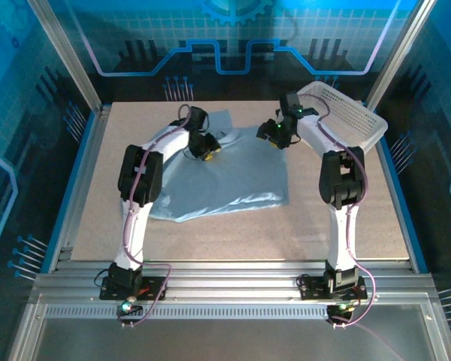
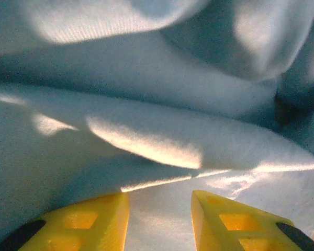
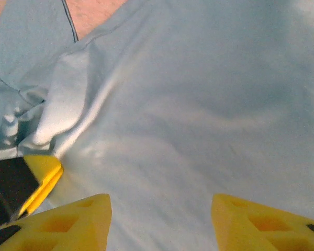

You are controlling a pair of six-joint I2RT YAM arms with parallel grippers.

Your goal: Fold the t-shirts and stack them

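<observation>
Shirt (image 1: 225, 180) lay spread on the tabletop (image 1: 210, 241), first fold apparently not begun. Left claw (image 2: 159, 219) and right claw (image 3: 159, 219), jaws apart on both, hovered low over its far part; the next move looked like pinching that cloth.

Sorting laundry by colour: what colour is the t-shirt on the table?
The t-shirt is pale grey-blue, seen best from the top external view.

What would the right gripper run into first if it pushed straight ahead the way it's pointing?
The t-shirt. The right gripper points down at the cloth with its jaws open and nothing in between. Depth is unclear, but the cloth looks close.
</observation>
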